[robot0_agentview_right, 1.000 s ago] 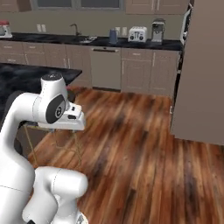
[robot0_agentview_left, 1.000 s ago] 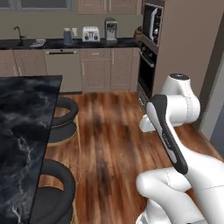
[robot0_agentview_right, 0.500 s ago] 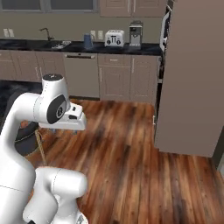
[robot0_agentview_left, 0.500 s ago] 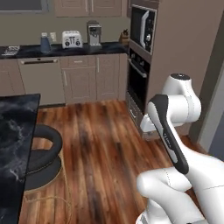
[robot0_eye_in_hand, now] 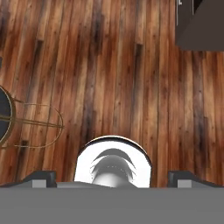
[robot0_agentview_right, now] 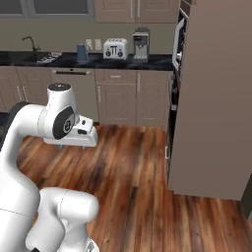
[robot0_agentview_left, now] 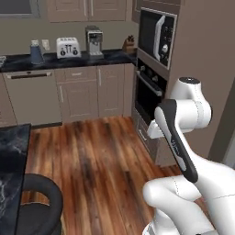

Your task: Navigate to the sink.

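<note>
The sink (robot0_agentview_right: 28,57) is a dark basin sunk in the black counter at the far back left of the right base view, with a dark curved faucet (robot0_agentview_right: 30,44) standing over it. It lies several steps away across the wood floor. My arm is folded up close over the base, the hand pointing down at the floor. In the hand view my gripper (robot0_eye_in_hand: 113,176) is open, its two dark fingertips (robot0_eye_in_hand: 43,176) wide apart with nothing between them, above bare floorboards.
A toaster (robot0_agentview_left: 68,47) and a coffee machine (robot0_agentview_left: 94,40) stand on the back counter (robot0_agentview_left: 82,59). A tall oven cabinet (robot0_agentview_right: 216,98) with a microwave (robot0_agentview_left: 158,32) rises close on the right. The black marble island (robot0_agentview_left: 9,156) and a round stool (robot0_agentview_left: 39,202) sit at the left.
The whole picture has shifted: the base has driven closer to the back counter and the scene slid left, so the sink now sits nearer the left edge. The arm has kept its pose.
</note>
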